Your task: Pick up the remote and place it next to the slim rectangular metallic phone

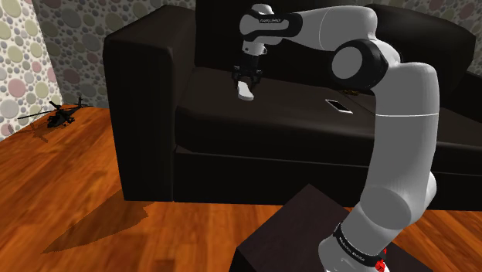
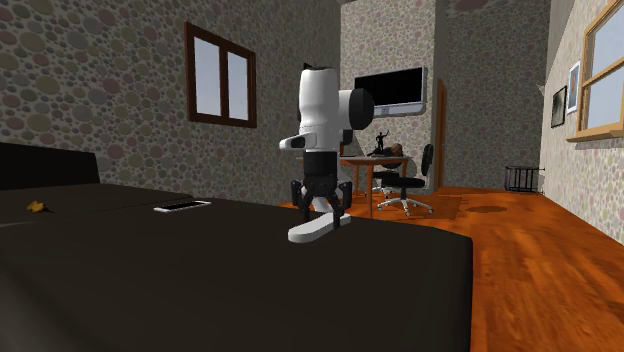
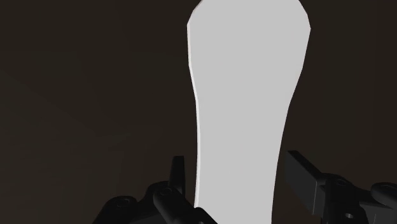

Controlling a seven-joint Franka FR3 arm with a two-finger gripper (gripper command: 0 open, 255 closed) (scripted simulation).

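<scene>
A plain white remote (image 1: 245, 91) (image 2: 318, 226) (image 3: 245, 95) lies along the black sofa seat (image 1: 270, 116) (image 2: 200, 270), toward the shoulder view's left. My gripper (image 1: 246, 82) (image 2: 320, 204) (image 3: 238, 184) comes straight down on it and is still open around the remote's narrow end, one black finger (image 3: 305, 181) at each side. The remote looks slightly tilted; it still touches the cushion. The slim phone (image 1: 338, 106) (image 2: 182, 206) lies flat on the same seat, well off to the shoulder view's right of the remote.
The sofa's armrest (image 1: 139, 69) and backrest (image 1: 224, 31) bound the seat. A small yellow object (image 2: 38, 207) lies beyond the phone. A toy helicopter (image 1: 58, 116) sits on the wooden floor. A desk with an office chair (image 2: 405, 185) stands far behind.
</scene>
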